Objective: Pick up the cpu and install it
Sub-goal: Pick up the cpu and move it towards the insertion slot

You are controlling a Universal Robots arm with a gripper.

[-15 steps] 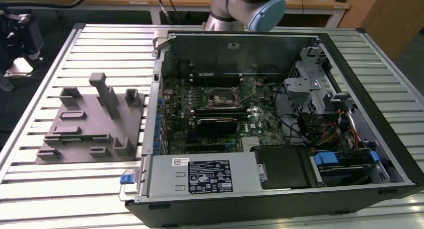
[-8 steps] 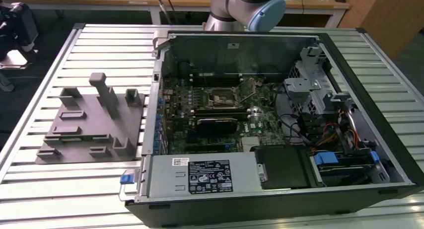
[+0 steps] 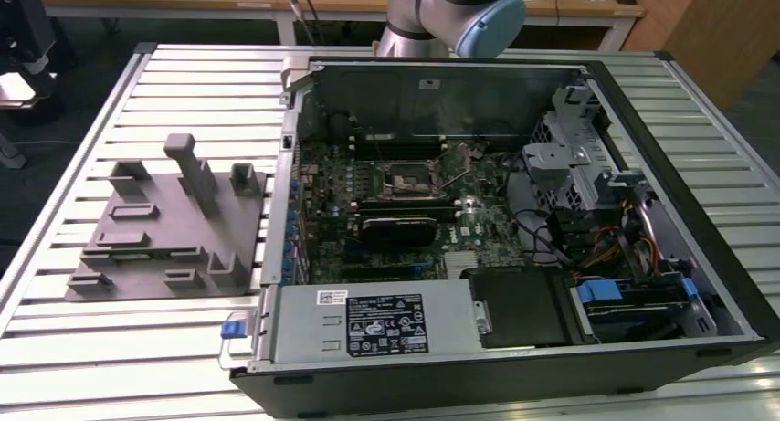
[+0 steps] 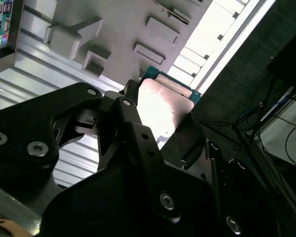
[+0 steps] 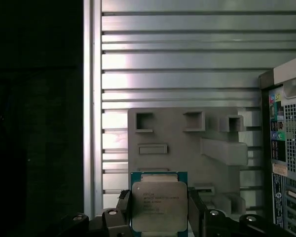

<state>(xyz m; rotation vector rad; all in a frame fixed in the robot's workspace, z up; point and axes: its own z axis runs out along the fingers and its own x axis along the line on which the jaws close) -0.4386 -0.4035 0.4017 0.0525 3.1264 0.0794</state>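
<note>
Plainly, the gripper (image 5: 157, 217) is clamped on the cpu (image 5: 155, 203): its black fingers (image 5: 122, 210) press the chip's two opposite edges, and the silvery lid faces the first wrist view's camera. The chip is held up off the surface. Behind it in both wrist views lies the grey plastic tray (image 5: 182, 148) with its pockets and posts, resting on the slatted metal table (image 5: 177, 59). In the exterior view the tray sits at the exterior view's left of the open computer case (image 3: 682, 257). The motherboard (image 3: 365, 179) lies inside the case, with a square socket (image 3: 408, 176) near its middle. The arm (image 3: 458, 15) rises behind the case's far wall
</note>
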